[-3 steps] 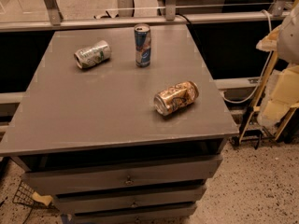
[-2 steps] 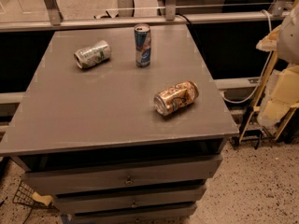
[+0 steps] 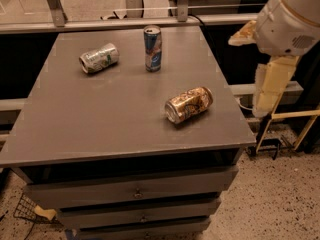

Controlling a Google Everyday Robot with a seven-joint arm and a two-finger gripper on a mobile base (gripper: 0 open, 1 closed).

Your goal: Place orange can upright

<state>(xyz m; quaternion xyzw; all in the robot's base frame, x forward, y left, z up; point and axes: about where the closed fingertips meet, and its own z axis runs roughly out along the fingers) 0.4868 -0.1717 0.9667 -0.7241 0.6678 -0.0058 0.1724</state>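
The orange can [image 3: 189, 104] lies on its side on the grey table [image 3: 100, 119], near the right front corner, with its silver top pointing to the front left. It is shiny copper-orange with pale markings and looks dented. My gripper [image 3: 265, 101] hangs off the table's right edge, to the right of the can and apart from it, below the arm's big white joint [image 3: 295, 19]. It holds nothing that I can see.
A green-and-silver can [image 3: 99, 58] lies on its side at the back left. A slim blue can [image 3: 152, 48] stands upright at the back middle. Drawers [image 3: 135, 189] sit below the tabletop. A metal rail [image 3: 125, 21] runs behind it, and a yellow frame [image 3: 295, 116] stands on the right.
My arm and gripper have moved left, closer to the table's right edge. The three cans have not moved.
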